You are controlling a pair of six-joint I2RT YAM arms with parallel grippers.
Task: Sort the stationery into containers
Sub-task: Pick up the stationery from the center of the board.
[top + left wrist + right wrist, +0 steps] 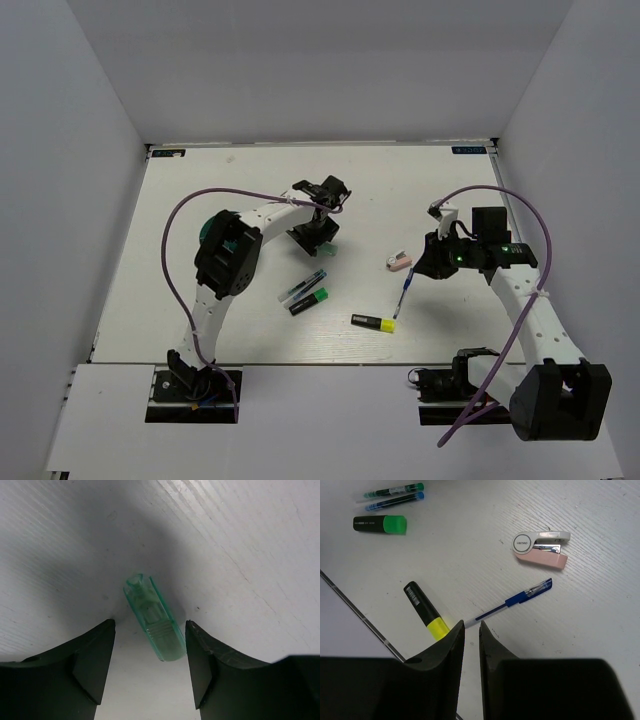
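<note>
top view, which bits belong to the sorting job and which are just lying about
Job: teal organiser, mint-green piece, green highlighter, yellow highlighter, blue pen, teal pen, blue-capped pen, pink-white stapler.
Not the job: purple cables, blue label.

We look down on a white surface (pixel 200 180) with a fine ribbed grain. At its left stands a teal organiser (pixel 209 229), mostly hidden; near the middle a mint-green piece (pixel 154 621) lies flat. Closer to us a teal-black pen (pixel 394 489) and a blue-capped pen (pixel 395 501) lie side by side, with a green-black highlighter (pixel 380 524) just beside them. To the right we find a small pink-white stapler (pixel 542 547), a slim blue pen (pixel 512 601) and a yellow-black highlighter (pixel 426 611); the highlighter's yellow end sits close to that pen's tip.
</note>
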